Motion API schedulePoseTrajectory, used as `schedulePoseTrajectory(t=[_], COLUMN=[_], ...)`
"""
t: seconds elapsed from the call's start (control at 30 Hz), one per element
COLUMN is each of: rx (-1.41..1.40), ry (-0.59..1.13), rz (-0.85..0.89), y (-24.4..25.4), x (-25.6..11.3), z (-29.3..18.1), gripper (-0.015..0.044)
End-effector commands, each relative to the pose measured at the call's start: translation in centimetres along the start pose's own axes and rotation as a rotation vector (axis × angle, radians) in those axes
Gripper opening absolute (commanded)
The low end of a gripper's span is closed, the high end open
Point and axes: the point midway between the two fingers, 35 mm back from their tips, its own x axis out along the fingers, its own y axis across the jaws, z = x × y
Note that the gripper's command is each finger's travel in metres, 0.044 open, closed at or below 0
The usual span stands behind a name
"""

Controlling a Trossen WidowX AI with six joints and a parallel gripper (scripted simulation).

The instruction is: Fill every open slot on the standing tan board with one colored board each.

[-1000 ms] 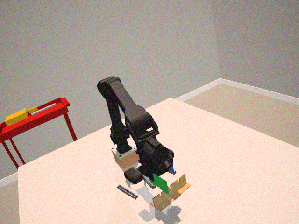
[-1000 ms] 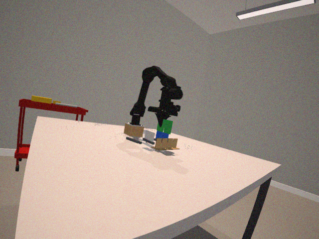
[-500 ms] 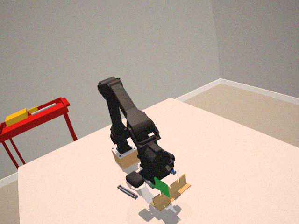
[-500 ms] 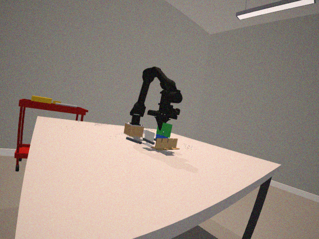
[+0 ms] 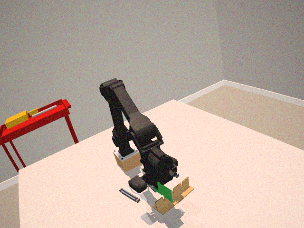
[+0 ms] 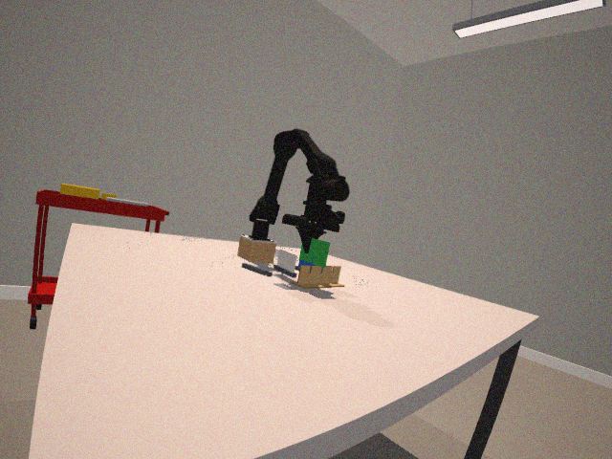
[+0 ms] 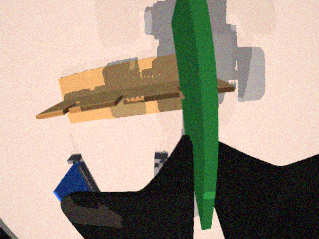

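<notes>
The gripper (image 5: pixel 157 186) (image 6: pixel 307 248) (image 7: pixel 203 149) is shut on the green board (image 5: pixel 165 192) (image 6: pixel 317 251) (image 7: pixel 200 95). The green board is upright and crosswise to the tan board (image 5: pixel 181 189) (image 6: pixel 318 277) (image 7: pixel 97 102), just over its top edge. Its notch cannot be made out. Three slots in the tan board show no board locked in; the green board is near the slot toward the right end in the wrist view. The blue board (image 6: pixel 305 263) (image 7: pixel 76 180) stands in its holder, partly hidden by the finger in the wrist view. A white board (image 6: pixel 286 259) stands in another holder.
An empty dark holder (image 5: pixel 129 195) (image 6: pixel 256 269) lies left of the tan board. The arm's wooden base block (image 5: pixel 128 162) (image 6: pixel 256 249) stands behind the holders. A red cart (image 5: pixel 36 123) (image 6: pixel 98 203) stands beyond the table.
</notes>
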Motion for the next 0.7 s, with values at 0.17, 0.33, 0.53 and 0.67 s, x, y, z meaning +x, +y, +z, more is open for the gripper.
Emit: schedulePoseTrajectory(t=[0.17,0.33,0.53,0.67], rx=[0.004,0.004,0.004,0.004], ry=[0.004,0.004,0.004,0.004], rz=[-0.003,-0.003,-0.003,-0.003], y=[0.0,0.0,0.0,0.0], x=[0.6,0.9,1.2,1.5], z=[-0.1,-0.1,-0.1,-0.1], gripper=[0.0000,0.0000,0.0000,0.0000])
